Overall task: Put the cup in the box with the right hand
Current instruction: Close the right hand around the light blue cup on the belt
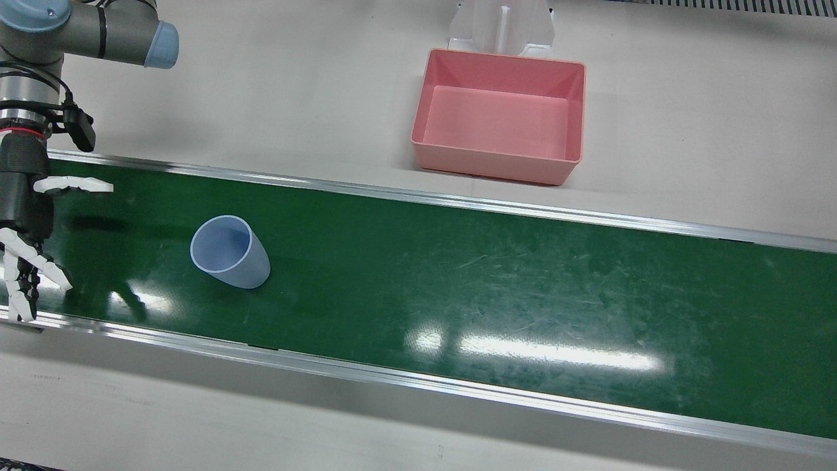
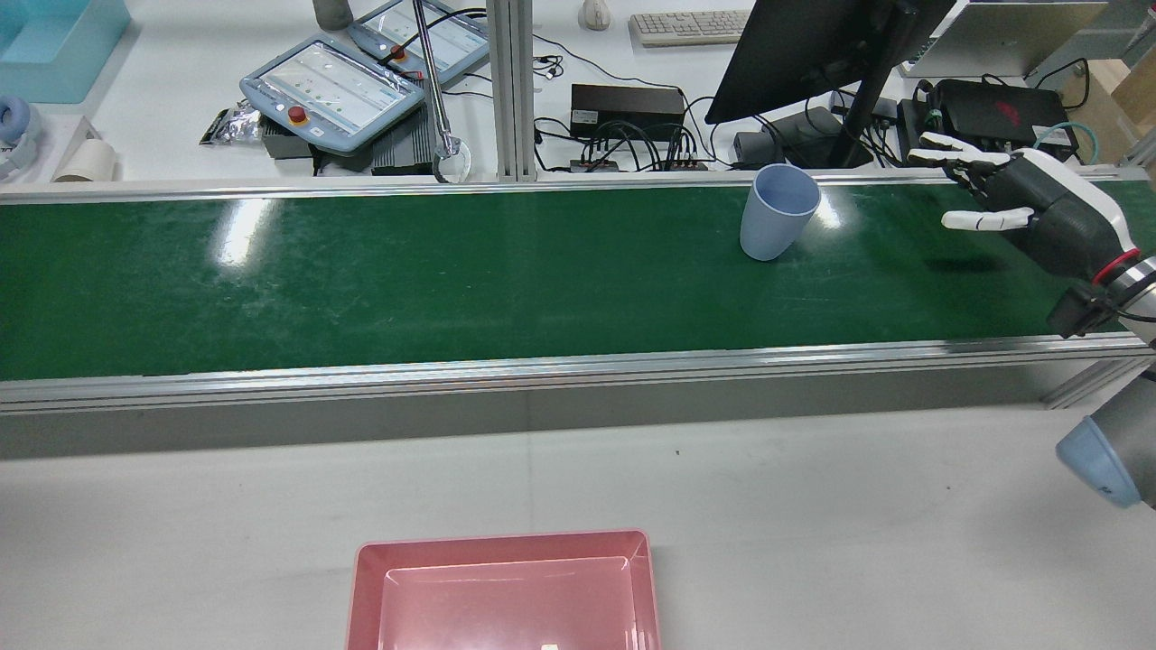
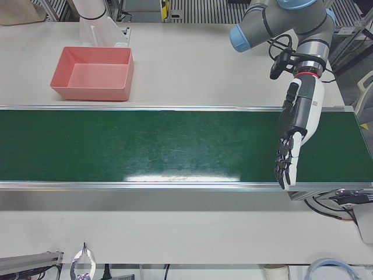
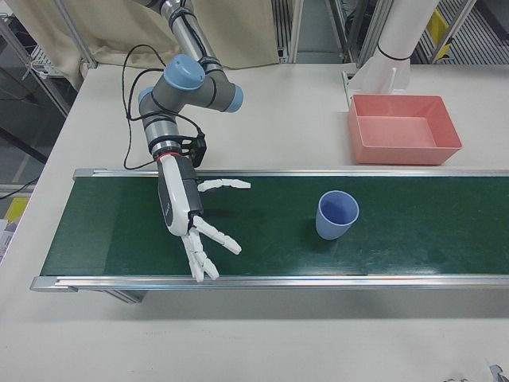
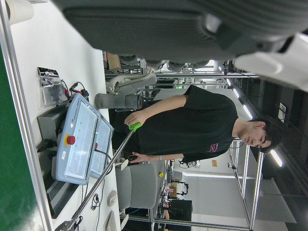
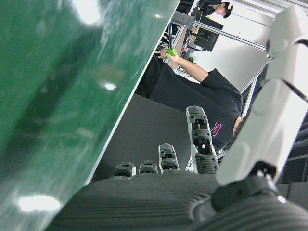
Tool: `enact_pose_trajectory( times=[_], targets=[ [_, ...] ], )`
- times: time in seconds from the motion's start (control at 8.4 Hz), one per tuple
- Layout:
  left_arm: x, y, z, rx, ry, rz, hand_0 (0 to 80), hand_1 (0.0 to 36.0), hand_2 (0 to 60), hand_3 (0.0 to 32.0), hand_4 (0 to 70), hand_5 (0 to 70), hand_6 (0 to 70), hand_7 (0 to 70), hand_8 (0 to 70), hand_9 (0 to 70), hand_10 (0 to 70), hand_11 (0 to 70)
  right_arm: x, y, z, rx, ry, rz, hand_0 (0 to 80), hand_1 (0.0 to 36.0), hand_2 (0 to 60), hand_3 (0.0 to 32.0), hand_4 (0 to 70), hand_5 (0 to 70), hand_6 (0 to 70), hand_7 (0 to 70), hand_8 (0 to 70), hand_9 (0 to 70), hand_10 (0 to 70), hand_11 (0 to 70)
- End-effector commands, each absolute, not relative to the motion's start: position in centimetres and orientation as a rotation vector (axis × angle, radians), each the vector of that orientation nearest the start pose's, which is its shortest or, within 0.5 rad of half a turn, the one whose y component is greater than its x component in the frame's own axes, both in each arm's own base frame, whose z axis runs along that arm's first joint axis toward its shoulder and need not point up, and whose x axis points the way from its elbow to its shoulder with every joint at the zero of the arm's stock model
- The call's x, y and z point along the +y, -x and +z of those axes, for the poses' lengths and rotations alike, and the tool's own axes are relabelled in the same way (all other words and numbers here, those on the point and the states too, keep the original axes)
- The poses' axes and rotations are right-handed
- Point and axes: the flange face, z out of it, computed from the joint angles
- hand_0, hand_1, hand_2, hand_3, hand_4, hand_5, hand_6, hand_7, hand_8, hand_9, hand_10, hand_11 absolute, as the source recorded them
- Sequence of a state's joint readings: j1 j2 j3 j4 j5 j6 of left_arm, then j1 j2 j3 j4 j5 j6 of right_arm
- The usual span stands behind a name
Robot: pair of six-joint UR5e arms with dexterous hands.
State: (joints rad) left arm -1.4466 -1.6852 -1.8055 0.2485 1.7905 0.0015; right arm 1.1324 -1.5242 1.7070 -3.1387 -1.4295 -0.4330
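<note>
Fingers [image 4: 208,253] of the right hand [image 4: 184,219] are spread wide and nothing is held. Upright on the green belt [image 4: 413,239], the blue cup [image 4: 337,215] is seen well apart from that hand, with the pink box [image 4: 404,130] parked on the worktop [image 4: 278,119] behind it.

A green belt [image 2: 452,271] with metal rails crosses a white table [image 2: 813,506]. Behind it stand a monitor [image 2: 795,45], keyboard [image 2: 691,27] and pendants [image 2: 330,90]. Ceiling lights glare on the belt.
</note>
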Motion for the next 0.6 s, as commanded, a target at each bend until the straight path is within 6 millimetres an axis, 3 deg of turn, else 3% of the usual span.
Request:
enact_pose_trajectory(
  times=[0.0, 0.12, 0.48],
  targets=[
    [-53.38, 4.58, 53.97, 2.134, 0.346, -1.925, 0.0, 0.0, 0.0, 0.0, 0.0, 0.0, 0.0, 0.0, 0.0, 0.0, 0.0, 0.0, -53.23, 9.67, 59.56, 2.835, 0.136, -2.208, 43.4, 10.9, 19.4, 0.0, 10.9, 3.2, 3.8, 15.1, 0.5, 4.7, 1.9, 3.9],
    [-53.33, 4.59, 54.05, 2.133, 0.346, -1.927, 0.0, 0.0, 0.0, 0.0, 0.0, 0.0, 0.0, 0.0, 0.0, 0.0, 0.0, 0.0, -53.23, 9.68, 59.49, 2.836, 0.136, -2.206, 43.4, 10.9, 15.7, 0.0, 10.8, 3.2, 3.8, 15.0, 0.4, 4.6, 1.8, 3.9],
    [-53.33, 4.59, 54.05, 2.133, 0.346, -1.927, 0.0, 0.0, 0.0, 0.0, 0.0, 0.0, 0.0, 0.0, 0.0, 0.0, 0.0, 0.0, -53.13, 10.23, 59.49, 2.842, 0.122, -2.207, 42.9, 12.0, 22.7, 0.0, 10.1, 3.2, 3.9, 15.4, 0.5, 4.8, 1.8, 3.9]
  ],
)
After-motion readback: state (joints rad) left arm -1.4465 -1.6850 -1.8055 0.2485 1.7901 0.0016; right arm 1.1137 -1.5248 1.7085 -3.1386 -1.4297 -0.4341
